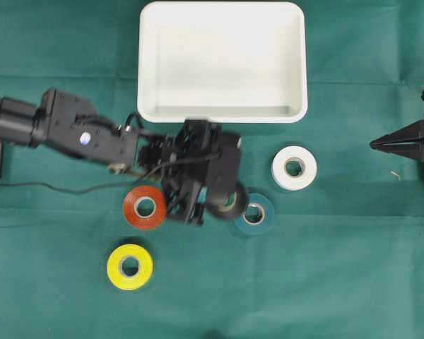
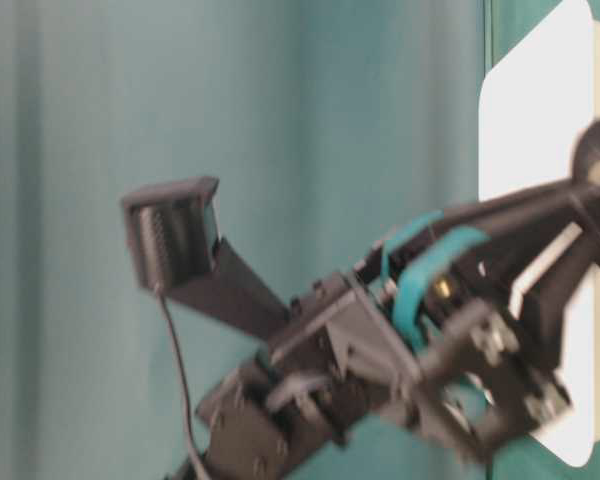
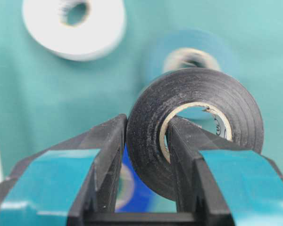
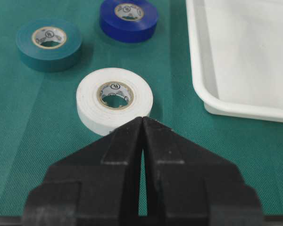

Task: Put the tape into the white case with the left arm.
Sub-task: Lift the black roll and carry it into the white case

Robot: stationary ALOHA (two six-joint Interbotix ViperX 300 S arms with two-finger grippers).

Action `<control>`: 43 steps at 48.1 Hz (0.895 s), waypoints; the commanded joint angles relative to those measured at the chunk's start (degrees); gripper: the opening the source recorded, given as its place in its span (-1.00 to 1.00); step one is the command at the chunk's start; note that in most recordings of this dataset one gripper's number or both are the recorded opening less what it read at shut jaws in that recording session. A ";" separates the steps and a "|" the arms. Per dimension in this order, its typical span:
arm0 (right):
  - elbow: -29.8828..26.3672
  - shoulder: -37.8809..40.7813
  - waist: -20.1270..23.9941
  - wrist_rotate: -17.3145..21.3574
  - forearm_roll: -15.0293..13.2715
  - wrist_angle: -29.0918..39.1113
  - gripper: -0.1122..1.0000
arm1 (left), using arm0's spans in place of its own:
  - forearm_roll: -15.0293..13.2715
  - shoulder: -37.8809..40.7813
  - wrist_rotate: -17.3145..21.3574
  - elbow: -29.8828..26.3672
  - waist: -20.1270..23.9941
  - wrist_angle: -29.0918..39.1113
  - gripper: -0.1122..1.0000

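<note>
Green cloth; left gripper (image 3: 146, 141) clenched on black tape (image 3: 198, 127), right gripper (image 4: 142, 141) closed, idle. Lift clear, release over white case (image 1: 222, 113), upper centre.

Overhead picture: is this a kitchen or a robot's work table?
Most likely a robot's work table: a green cloth, two black robot arms, coloured tape rolls like the yellow one, and a white case.

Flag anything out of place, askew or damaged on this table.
Nothing stands out. The white case sits square and unbroken. The white, teal, red and yellow tape rolls lie flat. The left gripper pinches the tilted black roll through its core.
</note>
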 commanded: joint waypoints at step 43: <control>-0.62 0.35 -0.09 0.09 -0.09 -0.62 -0.97 | 0.09 8.70 2.81 -13.45 18.46 -0.53 -0.33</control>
